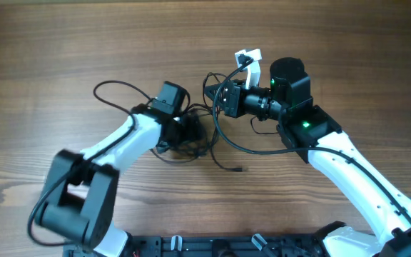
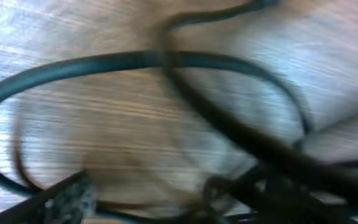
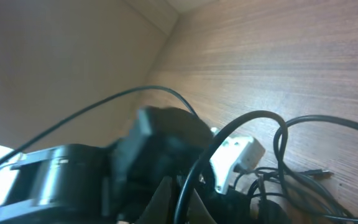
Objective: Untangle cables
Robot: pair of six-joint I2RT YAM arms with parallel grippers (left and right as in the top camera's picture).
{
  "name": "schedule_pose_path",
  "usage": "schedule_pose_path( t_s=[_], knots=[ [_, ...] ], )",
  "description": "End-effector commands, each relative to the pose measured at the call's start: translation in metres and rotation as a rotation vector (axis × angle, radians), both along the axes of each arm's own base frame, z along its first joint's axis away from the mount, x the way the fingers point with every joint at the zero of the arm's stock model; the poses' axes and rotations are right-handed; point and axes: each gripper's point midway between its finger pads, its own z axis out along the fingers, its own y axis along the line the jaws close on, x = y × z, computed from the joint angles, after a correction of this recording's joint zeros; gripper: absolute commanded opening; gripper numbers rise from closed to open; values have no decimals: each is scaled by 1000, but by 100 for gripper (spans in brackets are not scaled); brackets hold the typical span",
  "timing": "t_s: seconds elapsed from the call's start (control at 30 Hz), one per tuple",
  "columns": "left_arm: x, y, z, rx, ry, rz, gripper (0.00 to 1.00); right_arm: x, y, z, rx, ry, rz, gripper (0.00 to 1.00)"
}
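1. Cables [image 1: 180, 155] lie in a black knot near the middle of the wooden table [image 1: 48, 43]. The thin loop out to the left is the left arm's own cable, and a loose end with a small plug trails toward the near edge.
2. From the near left corner, the left arm reaches up and to the right, its white forearm slanting across the table. Its wrist is bent down, so the left gripper [image 1: 191, 132] sits right in the knot. Its wrist camera shows only blurred cords close over the wood, and its jaws stand wide open.
3. At the right edge of the knot, the right gripper [image 1: 211, 96] points left with its jaws closed. Cords loop around it, but I cannot make out whether one is pinched.
4. Just beyond that wrist a white part sits raised off the table.
5. The right arm comes in from the near right corner and rises to an elbow with a green light. From there its black wrist runs level toward the left.
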Motion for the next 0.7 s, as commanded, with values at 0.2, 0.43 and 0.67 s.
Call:
schedule_pose_path(
  t_s=[0.2, 0.43, 0.67],
  knots=[
    [-15, 52, -37, 234, 99, 207, 88, 81, -159, 37, -267, -65, -564, 5],
    [-17, 73, -37, 260, 131, 274, 91, 81, -316, 45, -372, 64, -971, 4],
    [-12, 93, -37, 257, 142, 342, 91, 63, -372, 30, -413, 115, -1007, 5]
  ],
)
